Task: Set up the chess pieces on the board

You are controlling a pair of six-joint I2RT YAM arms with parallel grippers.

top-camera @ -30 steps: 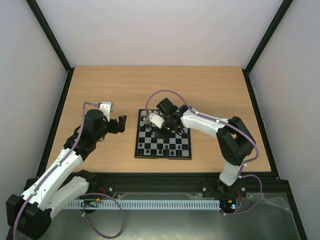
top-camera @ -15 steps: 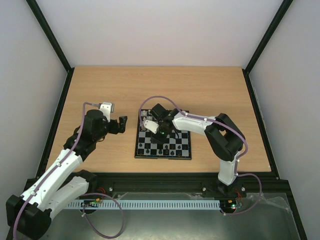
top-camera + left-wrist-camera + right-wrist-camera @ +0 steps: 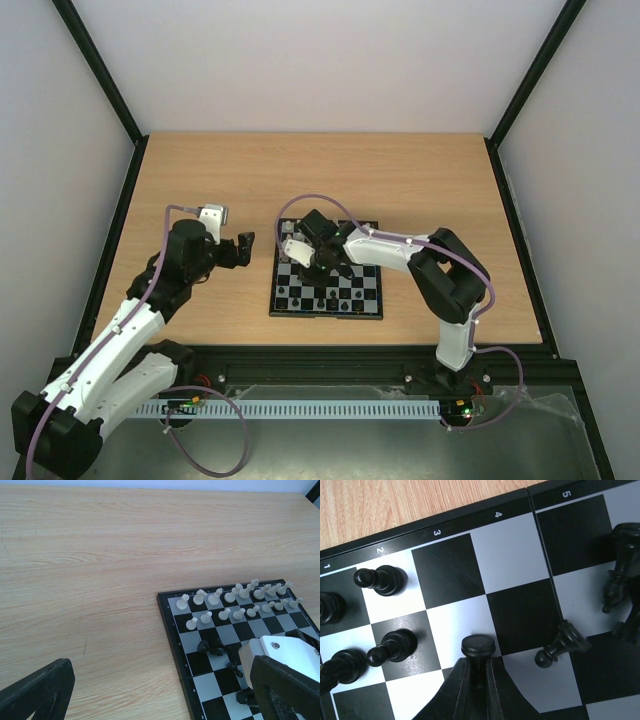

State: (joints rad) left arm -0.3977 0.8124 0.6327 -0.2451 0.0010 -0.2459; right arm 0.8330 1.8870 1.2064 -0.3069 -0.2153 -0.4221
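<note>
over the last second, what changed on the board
The right end effector slid left across the black and light-grey checkered chessboard and closed on a small black chess pawn. The left end effector stayed open, off the chessboard.

probably a lab test cell: wooden table (image 3: 200,180) inside plain white walls (image 3: 320,60) and black frame posts (image 3: 100,70)

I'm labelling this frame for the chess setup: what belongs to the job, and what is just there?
Job: board, white pieces, black pieces, black pawn pinched in right gripper.
Just there: wooden table, purple cables.
</note>
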